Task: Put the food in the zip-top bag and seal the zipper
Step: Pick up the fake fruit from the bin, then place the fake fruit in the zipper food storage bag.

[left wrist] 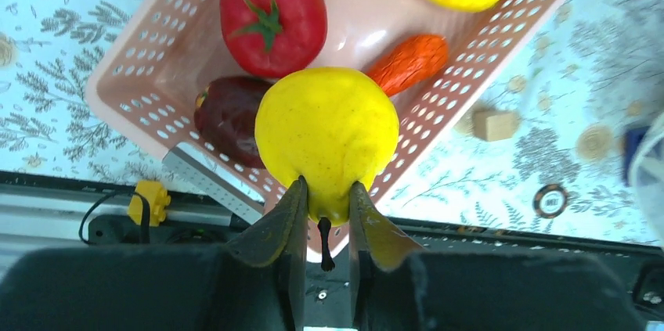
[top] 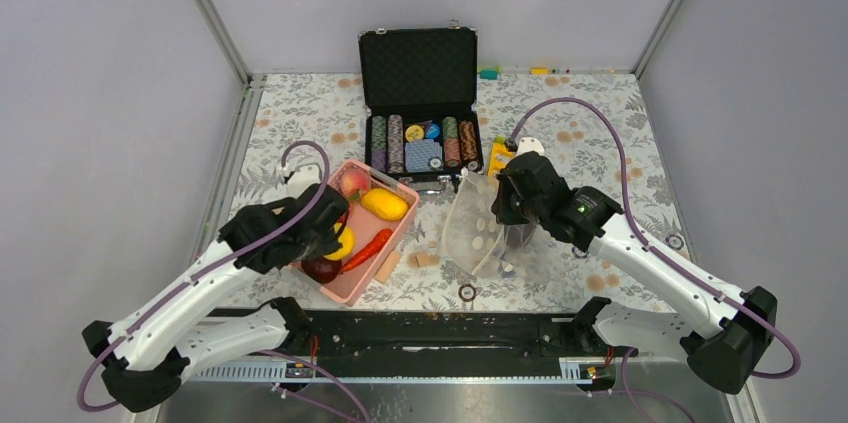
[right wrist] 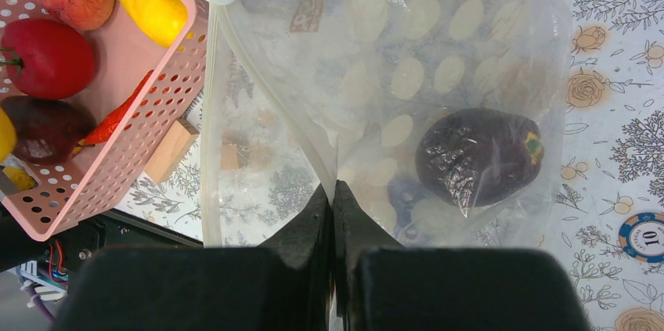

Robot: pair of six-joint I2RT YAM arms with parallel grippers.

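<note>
The blue-and-white poker chip (right wrist: 640, 235) lying on the flowered tablecloth (right wrist: 618, 112) bears the number 10. A small tan label (right wrist: 308, 14) on the zip-top bag (right wrist: 438, 41) is too blurred to read.

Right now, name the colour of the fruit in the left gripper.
Yellow; the fruit in the left gripper shows best in the left wrist view.

Seen from above, the left arm (top: 180, 303) hides the near-left corner of the pink basket (top: 396, 237). Wrinkled zip-top bag (right wrist: 470, 34) film blurs the dark purple food (right wrist: 478, 155) inside.
</note>
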